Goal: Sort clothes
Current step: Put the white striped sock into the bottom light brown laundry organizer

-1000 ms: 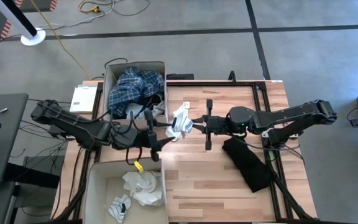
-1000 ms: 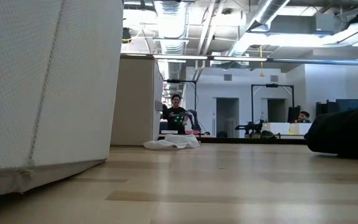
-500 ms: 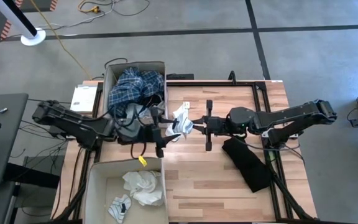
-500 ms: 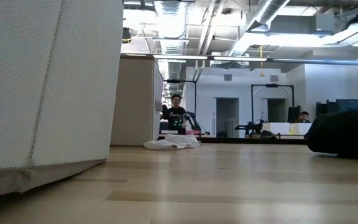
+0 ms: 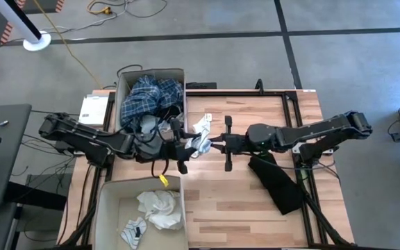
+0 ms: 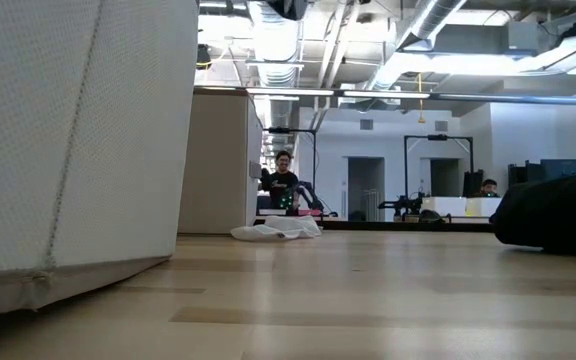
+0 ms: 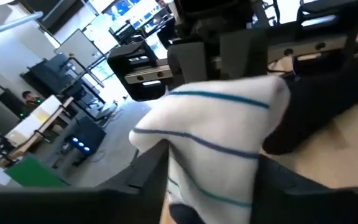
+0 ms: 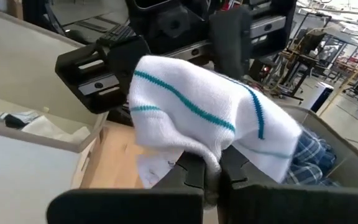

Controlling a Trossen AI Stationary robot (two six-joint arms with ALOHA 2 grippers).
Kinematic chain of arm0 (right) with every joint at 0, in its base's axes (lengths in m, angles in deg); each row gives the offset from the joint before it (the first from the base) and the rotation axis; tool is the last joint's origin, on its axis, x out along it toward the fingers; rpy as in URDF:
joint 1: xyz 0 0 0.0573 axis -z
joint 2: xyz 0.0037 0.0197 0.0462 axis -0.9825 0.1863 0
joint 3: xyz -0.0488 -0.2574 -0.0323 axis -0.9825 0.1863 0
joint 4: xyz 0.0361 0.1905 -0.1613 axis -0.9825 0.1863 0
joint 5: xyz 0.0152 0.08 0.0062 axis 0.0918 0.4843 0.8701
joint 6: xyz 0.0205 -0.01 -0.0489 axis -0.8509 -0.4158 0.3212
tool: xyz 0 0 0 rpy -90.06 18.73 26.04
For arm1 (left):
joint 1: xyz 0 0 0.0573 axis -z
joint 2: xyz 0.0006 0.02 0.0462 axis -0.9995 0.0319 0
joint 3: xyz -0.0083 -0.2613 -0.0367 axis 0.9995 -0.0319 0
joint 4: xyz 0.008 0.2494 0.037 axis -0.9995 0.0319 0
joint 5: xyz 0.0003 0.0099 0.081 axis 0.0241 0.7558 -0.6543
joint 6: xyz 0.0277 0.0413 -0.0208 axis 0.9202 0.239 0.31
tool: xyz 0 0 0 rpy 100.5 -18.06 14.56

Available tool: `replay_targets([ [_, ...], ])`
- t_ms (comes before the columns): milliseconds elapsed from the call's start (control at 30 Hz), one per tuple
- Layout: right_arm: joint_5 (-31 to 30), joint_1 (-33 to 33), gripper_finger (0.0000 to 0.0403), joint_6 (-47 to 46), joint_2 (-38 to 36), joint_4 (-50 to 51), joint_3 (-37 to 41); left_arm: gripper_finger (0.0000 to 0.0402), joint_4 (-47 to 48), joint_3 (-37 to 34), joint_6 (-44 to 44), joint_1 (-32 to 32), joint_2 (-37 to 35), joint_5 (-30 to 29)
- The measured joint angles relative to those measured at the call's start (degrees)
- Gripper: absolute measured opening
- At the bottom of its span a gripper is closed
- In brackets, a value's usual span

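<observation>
Change since a second ago: both pincers have drawn in on the white striped garment [image 5: 201, 141]; the right pincer has slid toward the left one, and the left arm has swung away from the near box toward the cloth.
White striped garment: held off the worktop [image 5: 255, 201] between the two pincers, white with thin teal stripes [image 8: 194, 109]; in the left wrist view it fills the frame just ahead of that arm's fingers [image 7: 222, 130].
Right pincer [image 5: 214, 142]: fingers together, clamped on the garment's lower fold, which drapes over them in the right wrist view.
Left pincer [image 5: 186, 147]: touching the garment from the opposite side; the fingertips are still apart, not yet gripping.
Blue plaid garment [image 5: 148, 97]: heaped in the far box [image 5: 120, 87], just beyond the left pincer; a corner of it shows in the right wrist view [image 8: 309, 158].
Crumpled white garment [image 5: 160, 207]: inside the near box [image 5: 103, 208], near the left pincer, with a small white and dark piece [image 5: 134, 232] beside it.
Black garment [image 5: 276, 182]: lying flat on the worktop just beside the right arm, well apart from the striped cloth; a dark mound at the edge of the low view [image 6: 553, 210].
White cloth [image 6: 276, 230]: lying on the worktop far back.
Person [image 6: 283, 180]: in the room behind the worktop.
</observation>
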State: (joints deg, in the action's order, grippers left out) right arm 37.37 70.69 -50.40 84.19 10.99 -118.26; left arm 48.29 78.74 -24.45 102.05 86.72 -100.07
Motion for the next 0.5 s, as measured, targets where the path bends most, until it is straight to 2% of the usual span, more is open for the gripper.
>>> replay_targets([
  [233,-0.43,-0.33,0.0016,-0.02,0.01,1.83,0.0,0.0019,4.01,0.0,3.31,0.03,-0.07,-0.52],
  [400,-0.36,-0.33,0.0021,-1.21,0.01,5.0,0.0,0.0006,7.85,0.76,5.29,0.4,-1.04,-2.7],
  [500,-0.72,-0.33,0.0043,-1.58,-0.02,5.59,-0.07,0.0004,12.02,2.23,5.37,0.39,-2.3,-3.64],
])
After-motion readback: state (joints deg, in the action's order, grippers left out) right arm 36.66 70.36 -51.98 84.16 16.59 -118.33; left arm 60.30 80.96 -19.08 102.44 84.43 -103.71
